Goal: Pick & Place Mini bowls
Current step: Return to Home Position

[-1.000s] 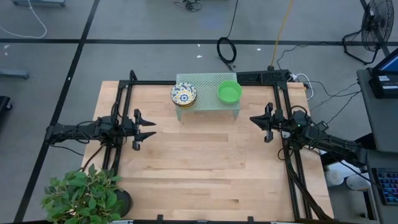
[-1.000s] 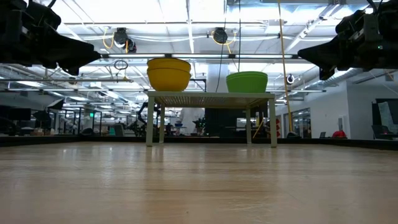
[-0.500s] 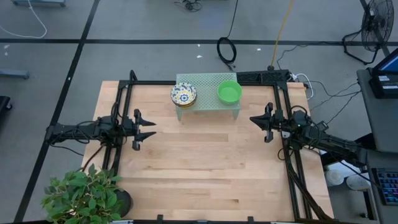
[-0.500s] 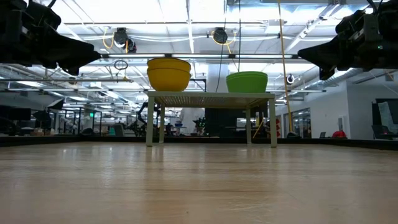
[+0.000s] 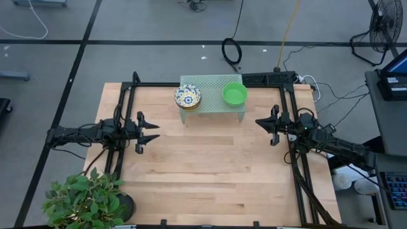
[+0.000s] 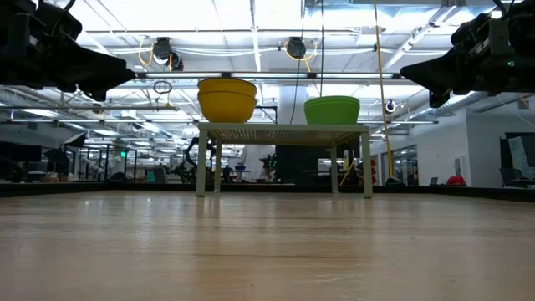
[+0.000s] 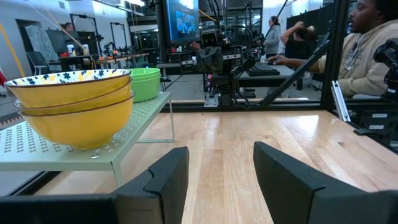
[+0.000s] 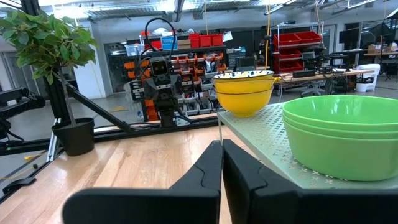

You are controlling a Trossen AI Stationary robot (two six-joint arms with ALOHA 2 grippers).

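Observation:
A stack of floral mini bowls (image 5: 187, 97), yellow outside, and a stack of plain green mini bowls (image 5: 234, 94) rest by their bases on the pale green mesh rack (image 5: 213, 81) at the table's far middle. The stacks also show in the low view, the floral stack (image 6: 226, 99) left of the green stack (image 6: 332, 109). My left gripper (image 5: 152, 131) hovers open and empty near the table's left edge, pointing right. My right gripper (image 5: 257, 121) hovers shut and empty near the right edge, pointing left. Both grippers are well clear of the rack.
A potted plant (image 5: 86, 197) stands on the table's near left corner. Black frame rails (image 5: 127, 102) run along the left, right and far edges. Bare wood (image 5: 210, 165) spreads between the arms. People (image 7: 373, 43) sit beyond the table's right side.

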